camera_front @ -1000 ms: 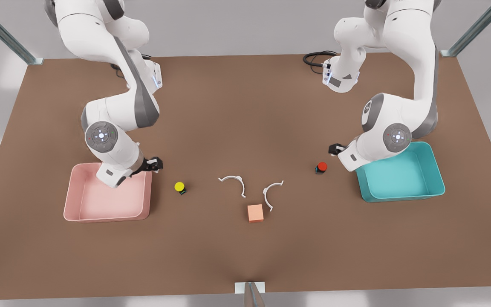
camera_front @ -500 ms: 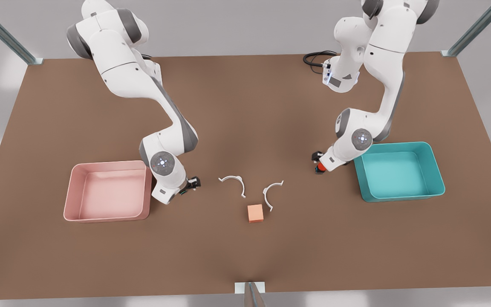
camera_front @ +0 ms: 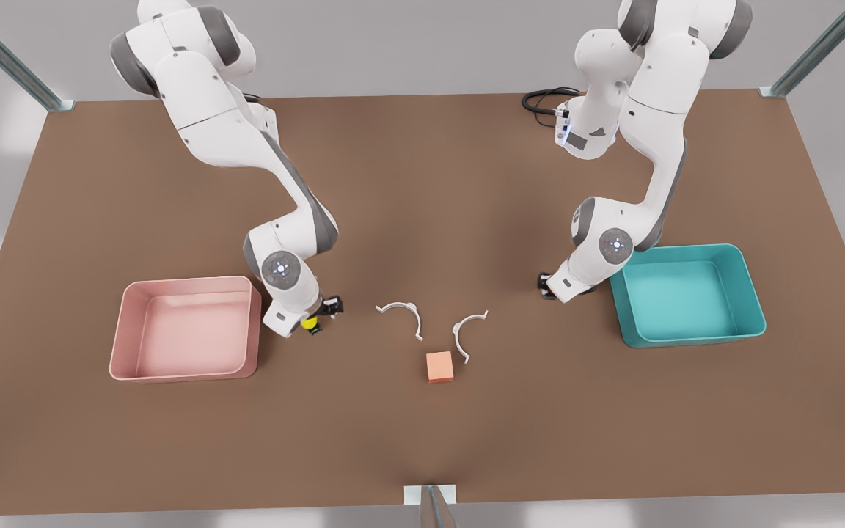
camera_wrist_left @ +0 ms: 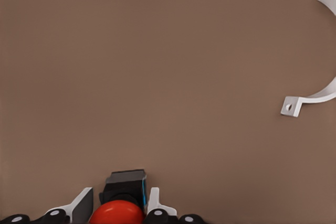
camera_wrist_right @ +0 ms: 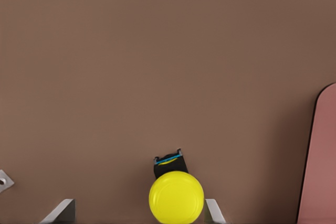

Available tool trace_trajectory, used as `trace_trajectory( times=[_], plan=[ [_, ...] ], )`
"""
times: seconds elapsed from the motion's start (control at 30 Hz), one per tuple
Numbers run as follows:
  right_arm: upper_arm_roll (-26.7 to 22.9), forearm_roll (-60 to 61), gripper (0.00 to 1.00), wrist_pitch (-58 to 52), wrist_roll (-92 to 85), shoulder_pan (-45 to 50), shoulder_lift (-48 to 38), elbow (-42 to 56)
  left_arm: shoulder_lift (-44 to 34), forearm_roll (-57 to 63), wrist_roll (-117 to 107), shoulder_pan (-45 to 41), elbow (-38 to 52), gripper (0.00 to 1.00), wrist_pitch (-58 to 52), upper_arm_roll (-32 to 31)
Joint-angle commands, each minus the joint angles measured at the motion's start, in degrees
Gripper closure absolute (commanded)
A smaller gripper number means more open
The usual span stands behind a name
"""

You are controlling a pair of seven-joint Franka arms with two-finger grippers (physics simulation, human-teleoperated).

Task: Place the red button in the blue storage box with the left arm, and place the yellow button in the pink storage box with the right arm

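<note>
Both arms are down at their buttons, neither lifted yet.

Left gripper (camera_wrist_left: 116, 203) sits low over the red button (camera_wrist_left: 117, 212), near the counter's middle and just beside the blue storage box (camera_front: 749, 293). In the left wrist view the fingers (camera_wrist_left: 82, 204) stand close on either side of the red cap and its black base; whether they actually touch it I cannot tell, so read it as spread narrowly around the button, not a confirmed pinch. In the front view this gripper (camera_front: 549, 287) hides the button.

Right gripper (camera_wrist_right: 137, 208) is over the yellow button (camera_wrist_right: 176, 196), with fingers (camera_wrist_right: 59, 211) spread wide and only one of them well apart from the cap. The cap sits nearer one finger than the other. In the front view the yellow button (camera_front: 309, 323) peeks out by the right gripper (camera_front: 316, 317), just beside the pink storage box (camera_front: 125, 352).

Risks, as I judge them:
- Yellow is off-centre in the jaws, so closing could push it sideways or tip it before both fingers land.
- Round caps on tiny bases: a pinch high on the cap may squirt the button out. A grip on the base looks safer.
- Red button may slip on the lift if the fingers only graze it.
- White bracket (camera_wrist_left: 311, 99) and orange cube (camera_front: 439, 366) lie nearby toward the counter's middle; a knocked button could roll into them.
- Boxes are close, so a low carry could clip a box wall.
</note>
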Motion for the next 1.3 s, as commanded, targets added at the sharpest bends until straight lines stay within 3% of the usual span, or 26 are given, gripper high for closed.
trace_trajectory(
  times=[0.0,0.07,0.17,0.3,0.4,0.6,0.67,0.77,0.83,0.87,1.0,1.07,1.2,1.27],
  plan=[
    [0.0,0.06,0.24,3.34,1.83,-0.09,-0.08,-0.42,-0.02,0.09,-0.62,0.02,-0.02,0.4,0.73,-0.02],
    [0.0,0.06,0.23,4.04,1.83,-0.45,0.09,-0.42,-0.11,0.09,-0.62,0.02,0.07,0.45,0.73,-0.02],
    [-0.08,-0.03,0.12,5.44,1.48,-1.24,0.45,-1.29,-0.28,0.09,-0.62,0.02,0.07,0.47,0.46,-0.02],
    [-0.08,-0.03,0.12,10.1,1.13,-1.85,0.53,-4.73,-1.95,0.17,-0.88,0.02,0.95,0.48,-0.94,0.07],
    [-0.08,-0.03,0.12,10.28,1.04,-1.68,1.32,-5.25,-4.68,0.7,0.08,0.73,6.66,0.49,-12.71,0.68],
    [-0.08,-0.03,0.13,16.87,1.04,-1.94,4.84,-4.9,-9.33,0.35,23.97,0.81,13.87,0.49,-32.4,16.23],
    [-0.08,-0.12,0.2,16.87,1.04,-1.68,4.93,-5.08,-9.07,0.17,30.4,0.81,13.87,0.49,-33.72,20.19],
    [-0.08,-0.03,0.44,16.87,1.04,-1.76,4.84,-5.17,-6.0,0.17,38.66,3.8,13.78,0.44,-35.22,21.86],
    [-0.08,-0.03,0.51,16.87,1.04,-1.76,4.84,-5.08,-4.41,0.09,41.22,5.38,13.87,0.31,-34.61,21.86],
    [-0.08,-0.03,0.52,16.78,1.04,-1.76,4.84,-5.17,-3.89,0.0,41.13,5.3,13.87,0.0,-34.43,21.86],
    [-0.08,-0.03,0.53,14.24,0.95,-1.76,1.94,-4.99,-4.76,-0.44,35.88,4.68,16.15,0.0,-35.66,21.6],
    [-0.08,-0.03,0.53,12.04,0.95,-1.85,-1.13,-4.9,-4.68,-0.27,23.56,0.64,26.43,0.0,-44.18,21.51],
    [-0.17,-0.03,0.53,6.41,-3.35,-5.02,-6.23,-3.41,-5.2,-0.27,10.55,-1.47,43.13,0.0,-45.93,21.43],
    [-0.08,0.06,0.53,3.86,-9.85,-8.79,-7.99,-3.5,-6.25,0.53,4.48,-2.88,46.74,0.0,-48.67,21.25]
  ],
)
